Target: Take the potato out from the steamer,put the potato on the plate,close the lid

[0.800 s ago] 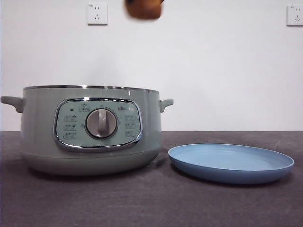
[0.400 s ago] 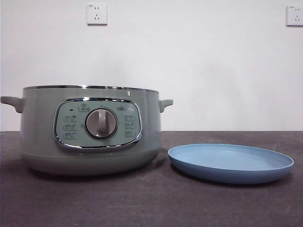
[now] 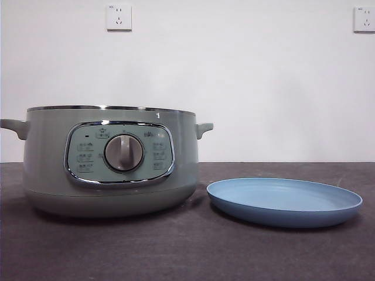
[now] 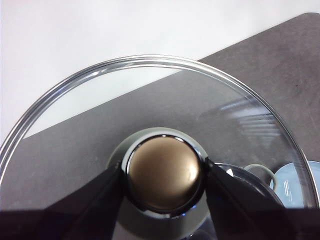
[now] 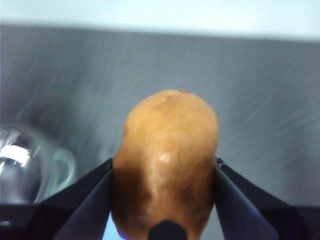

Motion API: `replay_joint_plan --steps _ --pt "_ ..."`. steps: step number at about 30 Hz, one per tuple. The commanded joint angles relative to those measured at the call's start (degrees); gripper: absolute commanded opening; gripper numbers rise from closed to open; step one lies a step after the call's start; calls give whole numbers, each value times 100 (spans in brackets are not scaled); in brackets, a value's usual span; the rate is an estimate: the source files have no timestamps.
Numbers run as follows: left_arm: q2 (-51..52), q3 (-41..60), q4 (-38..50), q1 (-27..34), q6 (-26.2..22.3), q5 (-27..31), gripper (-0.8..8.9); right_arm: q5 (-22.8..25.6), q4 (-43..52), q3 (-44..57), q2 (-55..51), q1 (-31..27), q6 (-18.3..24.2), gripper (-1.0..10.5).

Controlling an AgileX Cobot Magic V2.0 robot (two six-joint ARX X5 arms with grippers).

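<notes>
The sage-green steamer [image 3: 111, 161] stands open on the dark table at the left of the front view, with the light-blue plate [image 3: 284, 202] to its right. Neither arm shows in the front view. In the left wrist view my left gripper [image 4: 164, 172] is shut on the knob [image 4: 164, 172] of the glass lid [image 4: 100, 95], held up in the air above the table. In the right wrist view my right gripper [image 5: 164, 172] is shut on the orange-brown potato [image 5: 165, 160], held above the table. The steamer's rim [image 5: 20, 165] and a handle show blurred beside it.
Two white wall sockets [image 3: 119, 17] sit high on the white back wall. The dark grey table mat [image 3: 187, 252] runs in front of the steamer and plate. Part of the plate [image 4: 300, 185] shows through the lid in the left wrist view.
The potato was at the top edge of the front view a second ago and has risen out of that view. Steamer and plate have not moved.
</notes>
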State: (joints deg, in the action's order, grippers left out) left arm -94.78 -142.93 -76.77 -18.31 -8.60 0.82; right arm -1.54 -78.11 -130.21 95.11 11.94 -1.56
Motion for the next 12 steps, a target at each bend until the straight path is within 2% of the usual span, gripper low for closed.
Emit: replay_joint_plan --steps 1,5,12 --pt "66 -74 -256 7 -66 -11 -9 -511 -125 938 61 28 9 -11" --pt "66 -74 -256 4 -66 -94 -9 -592 151 2188 133 352 57 -11" --pt "66 -74 -258 2 -66 -162 -9 -599 2081 4503 164 920 -96 -11"
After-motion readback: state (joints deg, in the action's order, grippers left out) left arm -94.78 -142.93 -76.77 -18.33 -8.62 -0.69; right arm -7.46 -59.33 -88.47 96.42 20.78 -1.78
